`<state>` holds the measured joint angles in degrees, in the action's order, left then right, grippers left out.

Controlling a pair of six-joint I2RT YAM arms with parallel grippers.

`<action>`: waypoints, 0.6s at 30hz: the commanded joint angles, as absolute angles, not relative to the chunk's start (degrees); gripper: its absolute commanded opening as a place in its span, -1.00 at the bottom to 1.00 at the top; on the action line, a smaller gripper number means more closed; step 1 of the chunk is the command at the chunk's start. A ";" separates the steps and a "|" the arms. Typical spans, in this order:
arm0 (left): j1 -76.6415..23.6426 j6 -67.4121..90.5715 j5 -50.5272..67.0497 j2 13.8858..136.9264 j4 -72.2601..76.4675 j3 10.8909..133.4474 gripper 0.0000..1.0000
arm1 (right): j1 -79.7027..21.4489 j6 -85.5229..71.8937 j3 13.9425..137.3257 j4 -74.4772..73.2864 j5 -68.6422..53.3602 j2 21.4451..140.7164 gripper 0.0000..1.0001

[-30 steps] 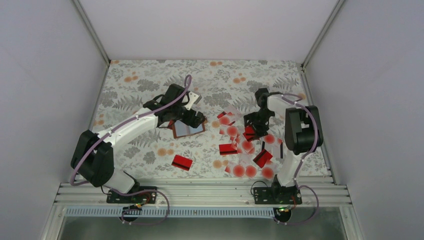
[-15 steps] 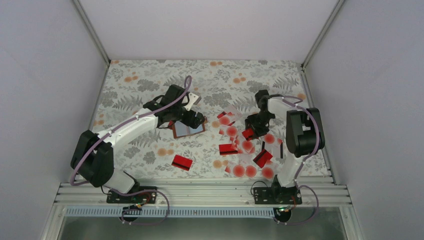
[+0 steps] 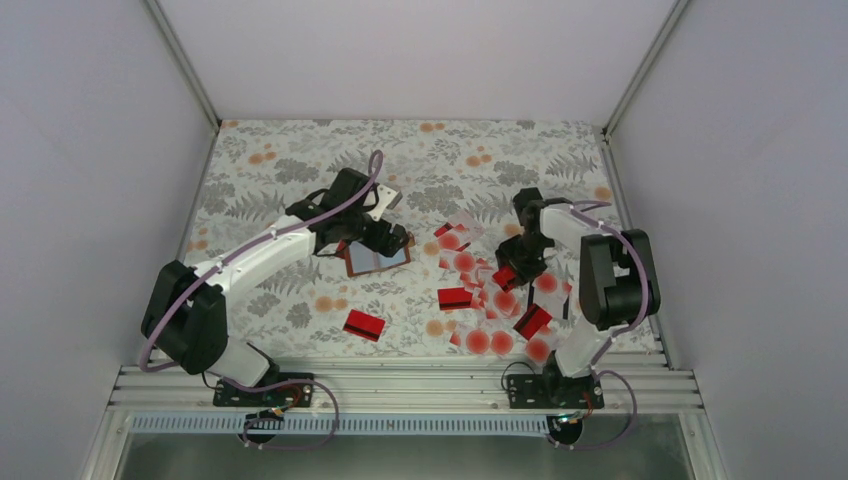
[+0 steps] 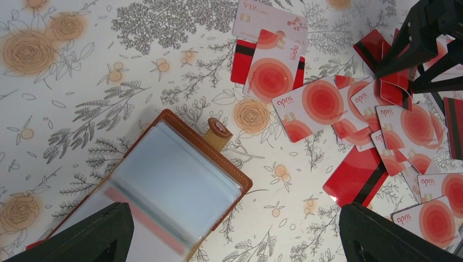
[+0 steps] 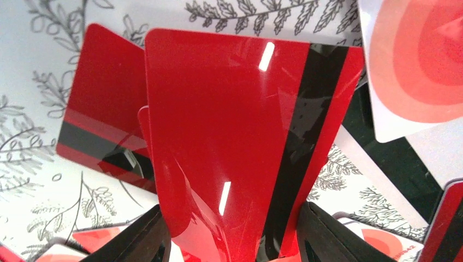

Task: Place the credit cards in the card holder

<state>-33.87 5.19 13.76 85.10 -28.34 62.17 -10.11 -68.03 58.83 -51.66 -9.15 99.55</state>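
Red card (image 5: 229, 136) pinched in R gripper (image 5: 236, 240)

The right fingers (image 5: 143, 240) have closed on a red card (image 5: 218, 136).

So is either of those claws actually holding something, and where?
Yes: the right gripper pinches a glossy red plastic card with a black stripe by its two long edges. The left gripper holds nothing.
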 commanded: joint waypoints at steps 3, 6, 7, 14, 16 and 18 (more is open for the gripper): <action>-33.66 5.90 13.86 84.22 -29.43 65.18 0.88 | -10.85 -60.43 59.09 -51.60 -7.38 95.84 0.07; -33.64 6.51 14.27 84.24 -29.85 65.78 0.88 | -11.22 -56.75 60.67 -52.37 -7.20 95.75 0.07; -33.66 6.69 14.48 84.29 -29.94 65.85 0.88 | -11.31 -55.60 61.18 -52.64 -7.10 95.70 0.07; -33.66 8.13 15.24 84.62 -31.12 67.83 0.88 | -13.17 -46.30 63.99 -50.89 -9.14 93.78 0.10; -33.39 8.97 16.06 84.97 -31.51 69.17 0.89 | -14.15 -43.88 64.53 -49.05 -10.18 92.91 0.12; -32.54 10.28 18.76 85.50 -31.74 70.52 0.89 | -15.08 -42.02 64.75 -46.97 -11.54 91.73 0.13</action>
<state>-33.78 7.73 14.79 85.10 -31.11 66.92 -12.84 -49.08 62.59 -50.96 -9.56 95.15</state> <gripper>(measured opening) 0.943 0.567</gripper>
